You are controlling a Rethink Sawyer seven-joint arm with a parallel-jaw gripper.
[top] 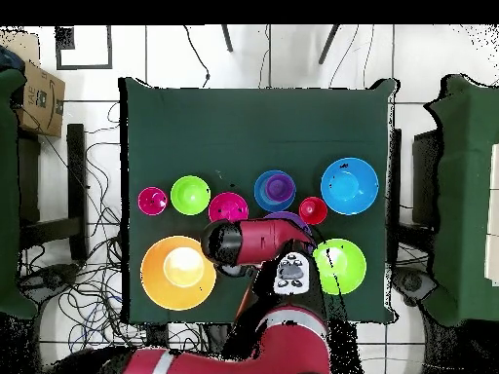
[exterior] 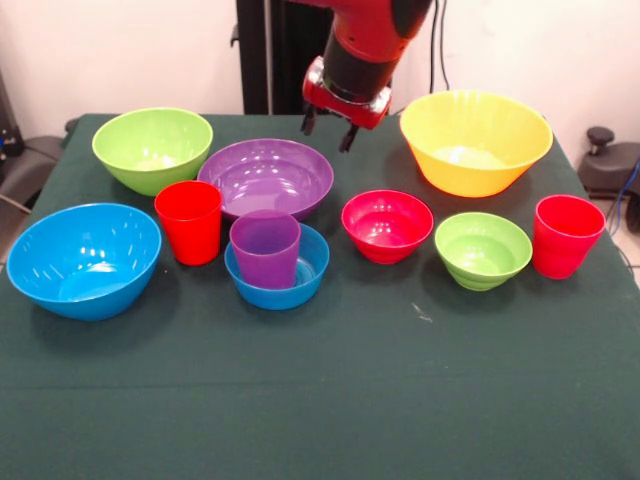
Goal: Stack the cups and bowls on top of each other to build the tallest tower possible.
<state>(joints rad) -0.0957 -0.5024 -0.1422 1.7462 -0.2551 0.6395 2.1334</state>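
My gripper point(exterior: 328, 130) is open and empty. It hangs above the table's far side, between the purple bowl point(exterior: 266, 177) and the large yellow bowl point(exterior: 475, 140). The purple cup point(exterior: 265, 248) stands upright inside the small blue bowl point(exterior: 278, 275). One red cup point(exterior: 189, 221) stands left of it, the other red cup point(exterior: 566, 235) at the far right. The large lime green bowl point(exterior: 152, 148), the large blue bowl point(exterior: 84, 258), the red-pink bowl point(exterior: 387, 225) and the small lime green bowl point(exterior: 482, 249) each stand alone. In the overhead view my arm point(top: 255, 242) hides most of the purple bowl point(top: 286, 216).
The green cloth table point(exterior: 330, 400) has bare room along its front half. In the overhead view a cardboard box point(top: 37, 97) sits off the table's left, and cables lie on the floor around it.
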